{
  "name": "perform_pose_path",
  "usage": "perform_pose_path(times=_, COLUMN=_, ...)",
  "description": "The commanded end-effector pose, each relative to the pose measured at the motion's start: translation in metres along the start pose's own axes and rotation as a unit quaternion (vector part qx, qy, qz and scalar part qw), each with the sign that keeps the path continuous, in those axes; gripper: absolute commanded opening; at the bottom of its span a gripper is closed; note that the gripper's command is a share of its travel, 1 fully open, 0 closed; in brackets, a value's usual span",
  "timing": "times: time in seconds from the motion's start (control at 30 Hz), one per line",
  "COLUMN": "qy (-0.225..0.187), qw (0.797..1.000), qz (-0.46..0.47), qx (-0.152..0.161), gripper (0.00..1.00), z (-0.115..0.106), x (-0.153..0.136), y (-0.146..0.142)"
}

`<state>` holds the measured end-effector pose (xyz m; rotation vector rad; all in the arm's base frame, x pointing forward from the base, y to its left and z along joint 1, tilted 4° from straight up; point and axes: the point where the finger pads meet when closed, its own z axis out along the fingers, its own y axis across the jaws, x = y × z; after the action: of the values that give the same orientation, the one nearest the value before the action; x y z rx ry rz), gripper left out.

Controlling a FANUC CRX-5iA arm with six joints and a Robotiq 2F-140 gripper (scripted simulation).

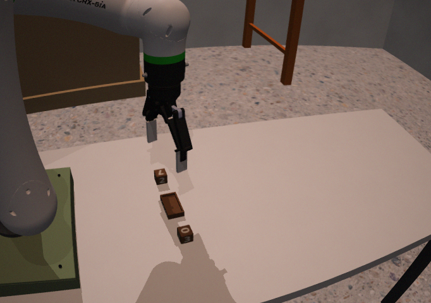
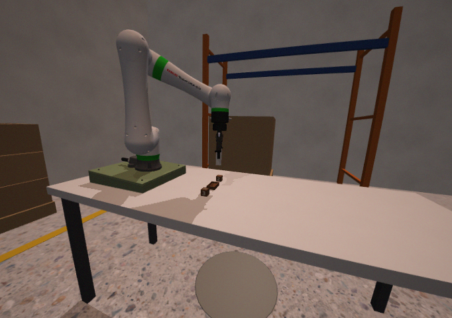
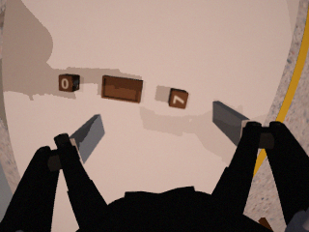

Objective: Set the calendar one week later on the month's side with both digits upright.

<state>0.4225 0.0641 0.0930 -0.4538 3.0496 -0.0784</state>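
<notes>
Top view, taking the tray (image 1: 172, 206) (image 2: 213, 185) (image 3: 122, 90) as our clock centre: we find it flat on the table (image 1: 294, 199) (image 2: 309, 220) (image 3: 193, 43), with 0 cubes inside. The 7-topped cube (image 1: 160, 176) (image 2: 219, 177) (image 3: 178, 99) sits near it at 11 o'clock, apart from its rim; the side face toward 6 o'clock reads 2. The 0-topped cube (image 1: 184, 233) (image 2: 205, 191) (image 3: 69, 83) sits near it at 5 o'clock, also apart, with a 3 on its side face. Both cubes rest flat on the table.

We note the gripper (image 1: 166, 148) (image 2: 218, 163) (image 3: 156, 118) above the table, on the 12 o'clock side. Its jaws stand wide apart with nothing between them, touching neither cube nor tray. We see the arm's green base plate (image 1: 60, 228) (image 2: 114, 181) at 9 o'clock.

Wrist view: we read the 0 upright at the tray's 9 o'clock side, and the 7 turned on its side at 3 o'clock
</notes>
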Motion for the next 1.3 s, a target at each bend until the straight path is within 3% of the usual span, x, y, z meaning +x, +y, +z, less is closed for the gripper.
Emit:
perform_pose_path(times=0.0, qy=0.001, qw=0.997, qz=-0.072, qx=-0.01, gripper=1.0, z=0.001, x=0.002, y=-0.019)
perform_pose_path(times=0.27, qy=0.0, qw=0.984, qz=-0.18, qx=-0.01, gripper=1.0, z=0.003, x=0.007, y=-0.049)
perform_pose_path(times=0.67, qy=-0.001, qw=0.944, qz=-0.329, qx=-0.01, gripper=1.0, z=0.005, x=0.019, y=-0.091)
perform_pose_path(times=0.7, qy=-0.002, qw=0.931, qz=-0.364, qx=-0.01, gripper=1.0, z=0.006, x=0.023, y=-0.101)
perform_pose_path(times=0.97, qy=-0.003, qw=0.889, qz=-0.458, qx=-0.009, gripper=1.0, z=0.007, x=0.034, y=-0.128)
perform_pose_path(times=1.13, qy=-0.003, qw=0.848, qz=-0.53, qx=-0.009, gripper=1.0, z=0.008, x=0.044, y=-0.149)
perform_pose_path(times=1.2, qy=-0.003, qw=0.848, qz=-0.53, qx=-0.009, gripper=1.0, z=0.008, x=0.044, y=-0.149)
perform_pose_path(times=1.27, qy=-0.004, qw=0.825, qz=-0.564, qx=-0.008, gripper=1.0, z=0.009, x=0.049, y=-0.16)
